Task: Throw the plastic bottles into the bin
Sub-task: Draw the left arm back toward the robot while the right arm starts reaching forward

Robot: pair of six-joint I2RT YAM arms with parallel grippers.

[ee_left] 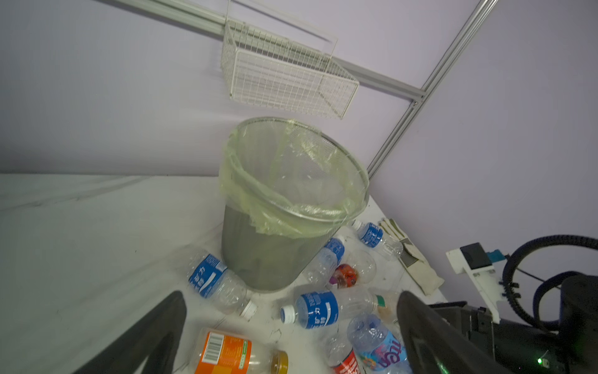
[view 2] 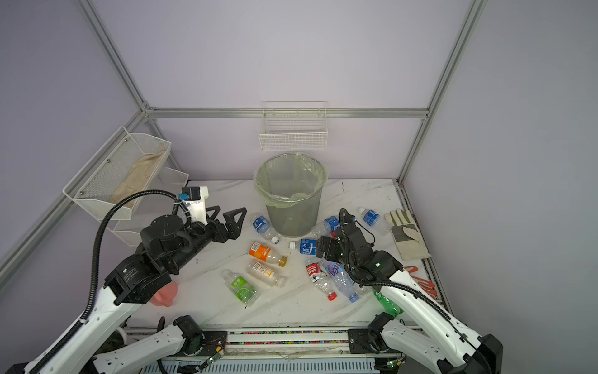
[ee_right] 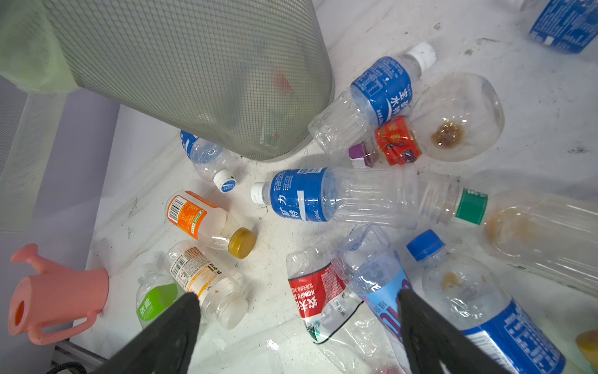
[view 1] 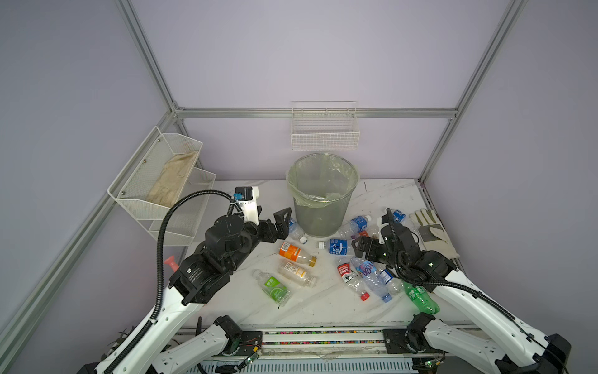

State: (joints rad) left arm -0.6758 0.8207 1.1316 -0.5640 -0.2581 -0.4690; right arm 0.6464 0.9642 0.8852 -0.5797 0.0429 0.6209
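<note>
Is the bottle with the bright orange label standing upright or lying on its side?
Lying on its side. The orange-label bottle rests flat on the table, its yellow cap at table level.

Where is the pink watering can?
In both top views the pink watering can sits near the table's front left edge, half hidden under the left arm, left of the green-label bottle.

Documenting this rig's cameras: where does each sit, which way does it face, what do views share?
Top views: high above the arm bases, looking down on table, bin; left arm, right arm show.
Left wrist: on left arm, facing the bin; open left gripper shows.
Right wrist: on right arm, looking down at bottles by the bin; open right gripper shows.
Shared: all show the bin and orange-labelled bottle.
</note>
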